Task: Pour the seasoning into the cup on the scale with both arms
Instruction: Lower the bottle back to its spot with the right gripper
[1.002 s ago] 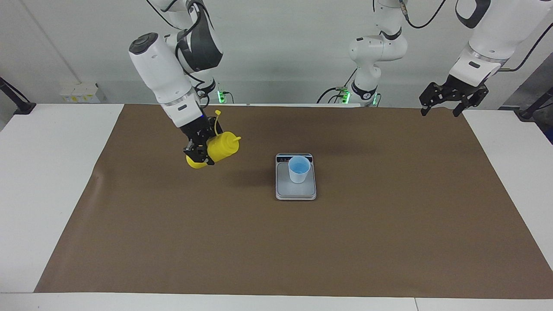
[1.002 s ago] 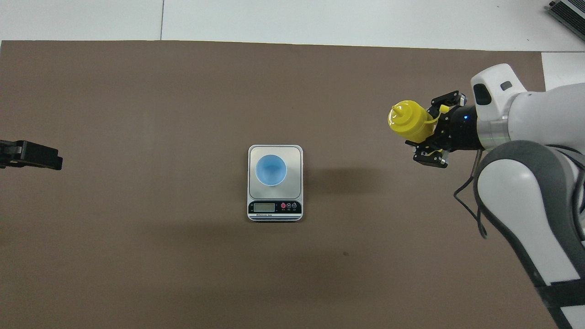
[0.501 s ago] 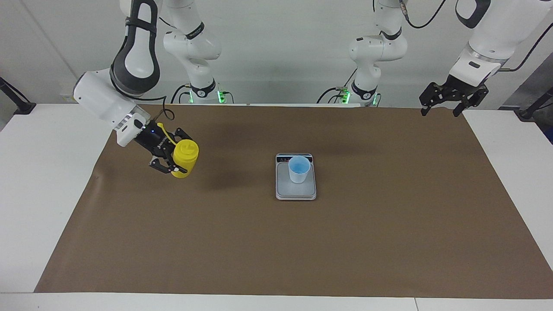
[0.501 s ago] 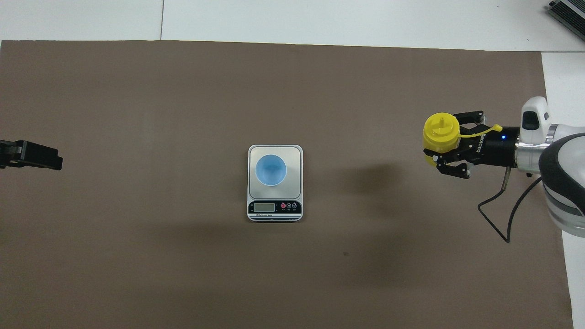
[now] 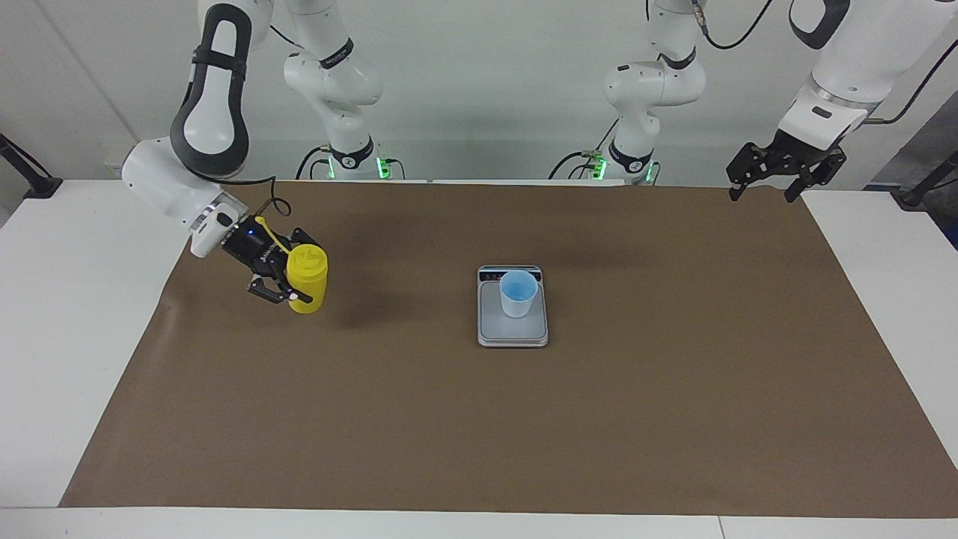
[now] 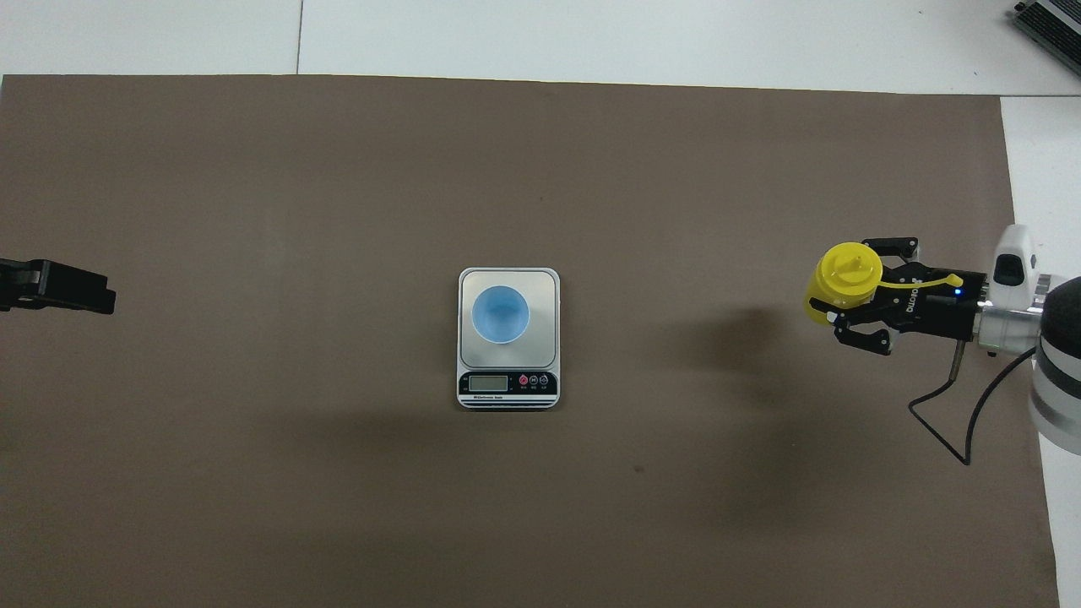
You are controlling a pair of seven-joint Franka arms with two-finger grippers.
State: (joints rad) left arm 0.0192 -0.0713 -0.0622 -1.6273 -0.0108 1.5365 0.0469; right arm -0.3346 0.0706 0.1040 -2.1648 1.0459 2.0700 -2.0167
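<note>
Right gripper (image 5: pixel 288 278) is clamping the upright seasoning bottle (image 5: pixel 307 279) at frame left. Left gripper (image 5: pixel 786 177) is waiting wide at upper right. Cup (image 5: pixel 518 293) is standing on the scale (image 5: pixel 513 333) at centre.

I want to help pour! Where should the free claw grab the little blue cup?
Grip the cup around its side wall, coming in level from the left claw's end of the table. It stands upright on the scale, mouth open, so a grab from above would block pouring.
</note>
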